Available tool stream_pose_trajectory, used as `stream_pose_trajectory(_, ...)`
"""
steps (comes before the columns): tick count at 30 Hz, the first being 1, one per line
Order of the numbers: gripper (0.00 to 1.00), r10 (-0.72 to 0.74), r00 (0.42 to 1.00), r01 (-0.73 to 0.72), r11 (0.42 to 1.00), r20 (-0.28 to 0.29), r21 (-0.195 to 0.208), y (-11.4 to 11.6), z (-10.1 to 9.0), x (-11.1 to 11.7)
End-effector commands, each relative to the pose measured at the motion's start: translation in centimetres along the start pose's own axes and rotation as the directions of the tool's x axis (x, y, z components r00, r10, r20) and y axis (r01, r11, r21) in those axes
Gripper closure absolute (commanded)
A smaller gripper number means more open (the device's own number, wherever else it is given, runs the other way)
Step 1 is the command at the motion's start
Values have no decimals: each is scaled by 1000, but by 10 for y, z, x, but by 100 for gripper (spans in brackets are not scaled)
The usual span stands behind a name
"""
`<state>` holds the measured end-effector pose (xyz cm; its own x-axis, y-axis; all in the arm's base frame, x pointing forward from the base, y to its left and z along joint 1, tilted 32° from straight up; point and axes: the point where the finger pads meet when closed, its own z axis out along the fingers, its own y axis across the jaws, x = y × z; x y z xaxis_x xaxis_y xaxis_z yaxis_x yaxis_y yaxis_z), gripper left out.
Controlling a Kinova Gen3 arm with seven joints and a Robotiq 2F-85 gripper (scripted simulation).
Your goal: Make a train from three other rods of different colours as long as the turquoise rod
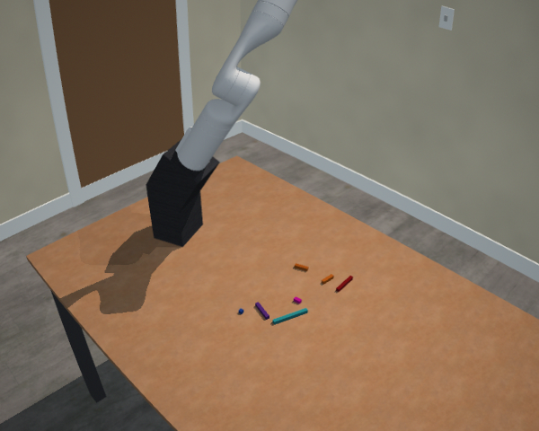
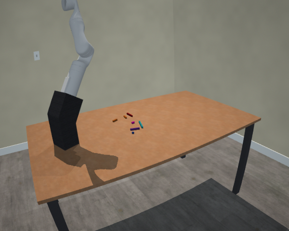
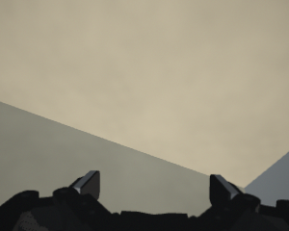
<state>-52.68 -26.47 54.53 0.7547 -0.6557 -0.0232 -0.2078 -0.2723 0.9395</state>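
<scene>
My gripper [image 3: 153,184] is open and empty, high above the table and outside the top and exterior views. The turquoise rod [image 1: 290,316] [image 2: 140,124] lies flat. The purple rod [image 1: 261,311] [image 2: 134,129] lies near its one end, turned another way. The blue rod [image 1: 241,311] [image 2: 132,132] lies beside the purple one. The magenta rod [image 1: 297,300] [image 2: 133,122] lies beside the turquoise rod. One orange rod [image 1: 327,278] [image 2: 124,116] lies near the red rod [image 1: 344,283] [image 2: 129,114]. Another orange rod [image 1: 301,267] [image 2: 114,120] lies nearer the arm's base. All rods lie apart.
The wooden table [image 1: 400,334] [image 2: 189,119] carries the black arm base [image 1: 174,204] [image 2: 65,121] at one end. The arm's shadow falls on the table beside the base. The wrist view shows only wall and ceiling beyond the fingers.
</scene>
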Motion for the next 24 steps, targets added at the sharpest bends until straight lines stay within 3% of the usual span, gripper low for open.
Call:
stream_pose_trajectory(1, 0, -3, 1000, 3, 1000, -4, 0, 1, 2, 3)
stream_pose_trajectory(4, 0, -3, 1000, 3, 1000, -4, 0, 1, 2, 3)
stream_pose_trajectory(5, 0, -69, 996, 69, 998, -50, 5, 9, 7, 39)
stream_pose_trajectory(17, 0, -69, 996, 69, 998, -50, 5, 9, 7, 39)
stream_pose_trajectory(18, 0, -134, 986, 136, 991, -96, 6, 15, 11, 77)
stream_pose_trajectory(24, 0, -134, 986, 136, 991, -96, 6, 15, 11, 77)
